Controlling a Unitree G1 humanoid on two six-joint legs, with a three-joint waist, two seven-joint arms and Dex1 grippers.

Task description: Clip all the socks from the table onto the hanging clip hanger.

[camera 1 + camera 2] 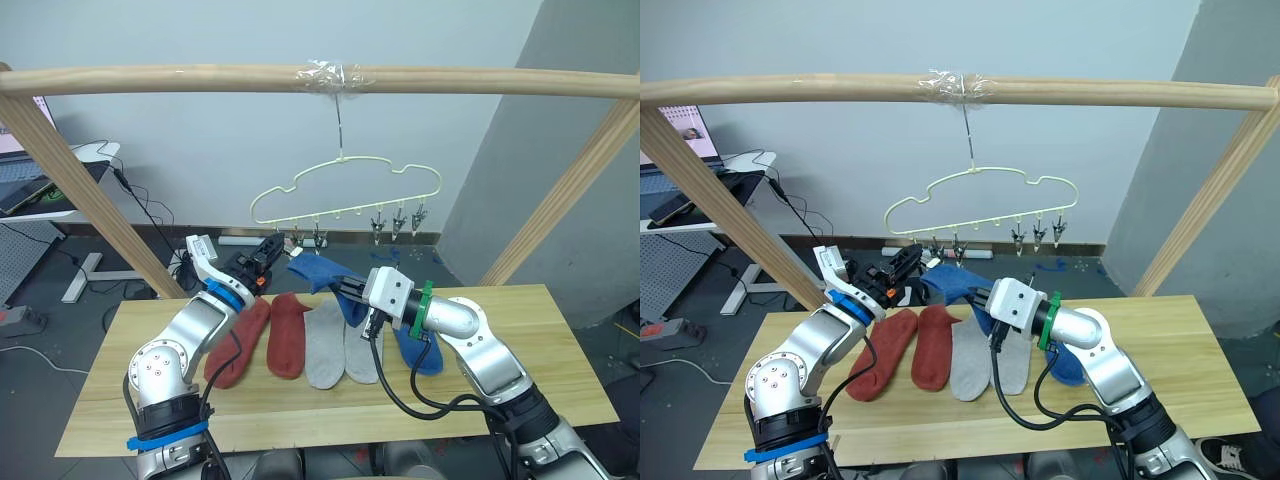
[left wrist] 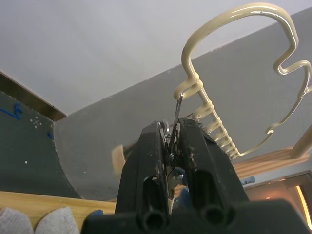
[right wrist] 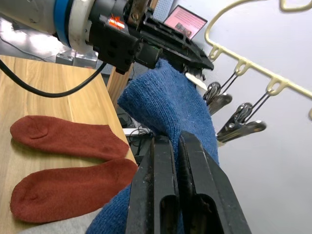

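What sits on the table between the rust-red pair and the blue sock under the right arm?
The two light grey socks, lying side by side on the table, in the left eye view.

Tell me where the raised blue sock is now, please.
The raised blue sock is above the table's far edge, near the centre, held up by the right gripper just below the clip hanger, beside the left gripper.

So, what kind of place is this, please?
Probably a robot test lab or office, not a home. A wooden pole rig holds the clip hanger above the table, and desks with a laptop and floor cables stand behind.
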